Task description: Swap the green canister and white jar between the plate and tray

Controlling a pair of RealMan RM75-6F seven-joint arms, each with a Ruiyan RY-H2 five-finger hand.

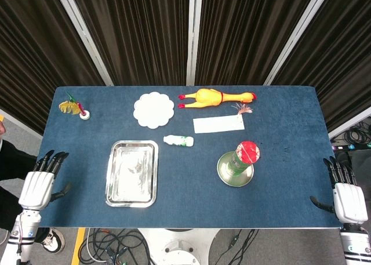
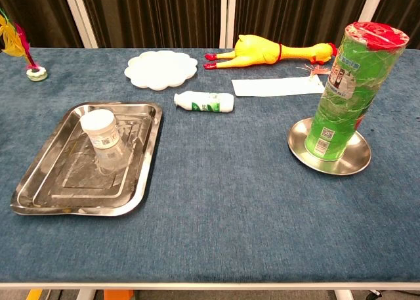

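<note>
A tall green canister with a red lid stands upright on a round metal plate at the table's right. A clear white-capped jar stands in the rectangular metal tray at the left. My left hand hovers off the table's left edge, fingers apart and holding nothing. Off the right edge, my right hand is likewise spread and empty. Neither hand shows in the chest view.
A white scalloped dish, a rubber chicken and a white card lie at the back. A small green-labelled bottle lies between tray and dish. A feather shuttlecock is back left.
</note>
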